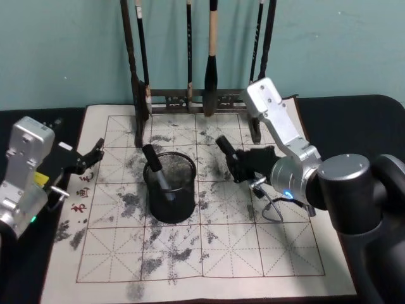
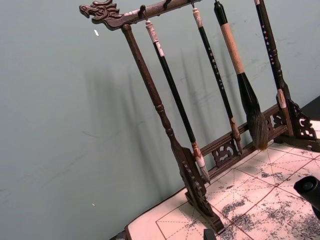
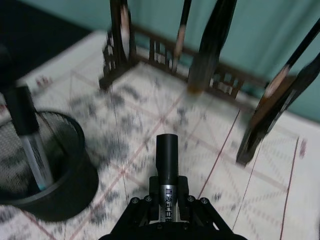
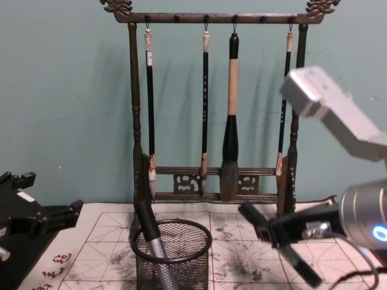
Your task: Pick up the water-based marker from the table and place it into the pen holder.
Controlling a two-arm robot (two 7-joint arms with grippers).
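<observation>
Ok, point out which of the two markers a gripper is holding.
The marker clamped in the right gripper, right of the pen holder. The other marker leans inside it, ungripped; the left gripper sits far left.

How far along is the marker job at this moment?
Done: one marker already stands in the pen holder. In hand: the right gripper clamps a second marker above the mat, right of the holder. Remaining: carry it over and drop it in. The left gripper sits idle, far left.
</observation>
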